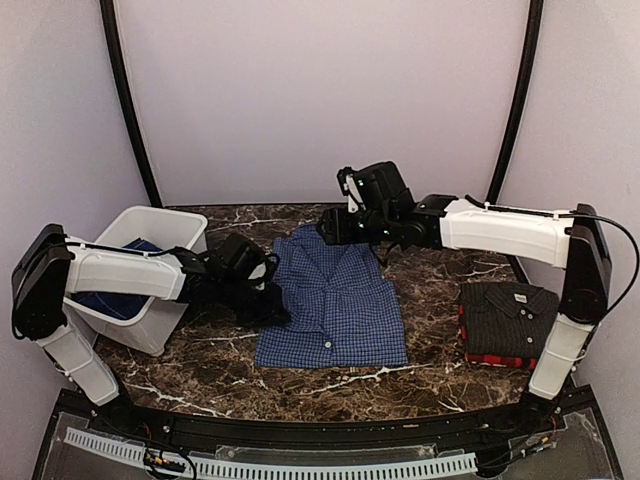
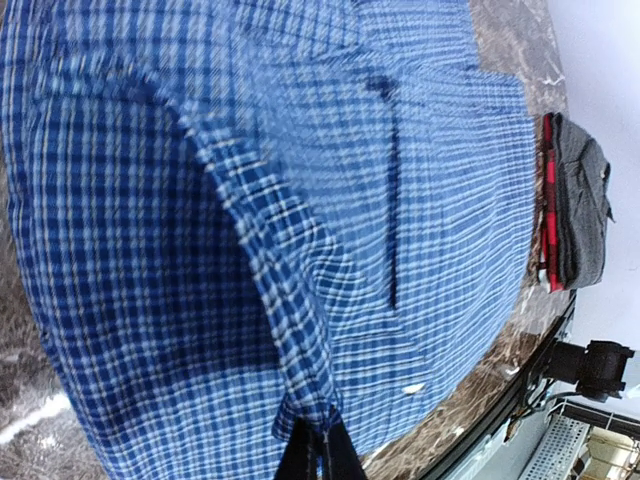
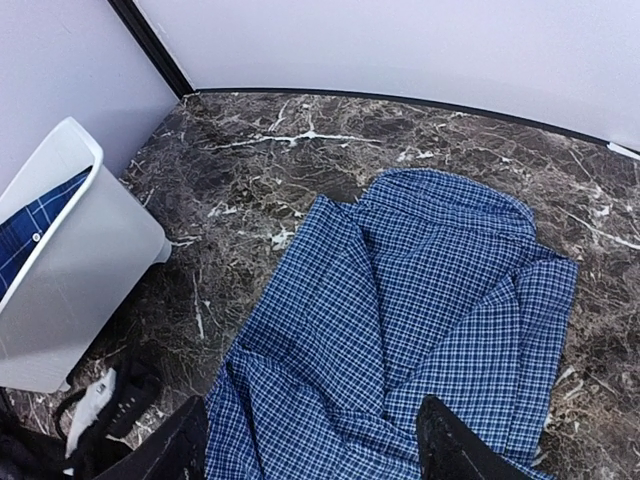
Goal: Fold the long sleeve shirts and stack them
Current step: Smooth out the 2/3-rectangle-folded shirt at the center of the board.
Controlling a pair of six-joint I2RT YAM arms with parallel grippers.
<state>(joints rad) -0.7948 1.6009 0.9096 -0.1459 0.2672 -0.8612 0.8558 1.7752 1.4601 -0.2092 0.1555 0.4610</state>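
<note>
A blue-and-white check shirt [image 1: 335, 300] lies partly folded on the dark marble table [image 1: 440, 275], collar toward the back. My left gripper [image 1: 272, 310] is at its left edge and is shut on a fold of the cloth [image 2: 312, 420]. My right gripper [image 1: 328, 228] hovers open above the collar end; its fingers [image 3: 455, 445] stand wide apart over the shirt [image 3: 420, 310] and touch nothing. A folded black pinstripe shirt [image 1: 508, 312] lies on a folded red-and-black plaid shirt [image 1: 500, 357] at the right; the stack also shows in the left wrist view [image 2: 572, 205].
A white plastic bin [image 1: 150, 275] stands at the table's left with blue cloth [image 1: 110, 300] inside; it also shows in the right wrist view [image 3: 70, 270]. White walls close the back and sides. A black rail [image 1: 300, 432] runs along the near edge.
</note>
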